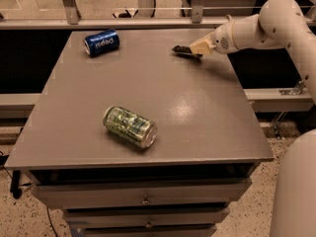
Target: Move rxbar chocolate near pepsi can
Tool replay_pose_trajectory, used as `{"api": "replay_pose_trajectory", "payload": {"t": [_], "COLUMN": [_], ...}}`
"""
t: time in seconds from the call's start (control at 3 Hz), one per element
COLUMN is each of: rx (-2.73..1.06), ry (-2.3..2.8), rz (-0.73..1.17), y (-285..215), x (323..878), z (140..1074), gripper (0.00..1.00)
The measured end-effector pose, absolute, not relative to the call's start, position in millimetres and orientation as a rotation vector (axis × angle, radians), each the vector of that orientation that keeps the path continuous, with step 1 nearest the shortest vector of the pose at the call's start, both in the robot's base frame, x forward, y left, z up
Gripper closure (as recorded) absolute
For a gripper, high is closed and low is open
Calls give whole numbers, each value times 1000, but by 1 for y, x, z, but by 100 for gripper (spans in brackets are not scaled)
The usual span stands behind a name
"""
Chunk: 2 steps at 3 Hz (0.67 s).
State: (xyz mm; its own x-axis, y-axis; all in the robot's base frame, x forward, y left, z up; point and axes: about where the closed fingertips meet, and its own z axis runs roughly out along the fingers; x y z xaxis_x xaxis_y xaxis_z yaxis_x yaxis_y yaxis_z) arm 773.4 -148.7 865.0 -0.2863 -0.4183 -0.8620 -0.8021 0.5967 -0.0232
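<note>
Dark bar (178, 49) pinched by its end in the closed gripper (190, 51), one o'clock
Likely light, stiff, slippery; blue can (101, 42) at eleven

Gripper (191, 51) sits over the far right of a grey table (148, 83) with drawers (145, 200) below. A rail (148, 22) runs just behind it, with speckled floor (29, 221) far below.
</note>
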Motion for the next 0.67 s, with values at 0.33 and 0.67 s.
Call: {"api": "replay_pose_trajectory", "payload": {"t": [0.33, 0.67], "rx": [-975, -1018], "ry": [1880, 1810], "rz": [537, 557], "y": [-139, -112], "x": [781, 799], "z": [865, 867], "gripper": [100, 100]}}
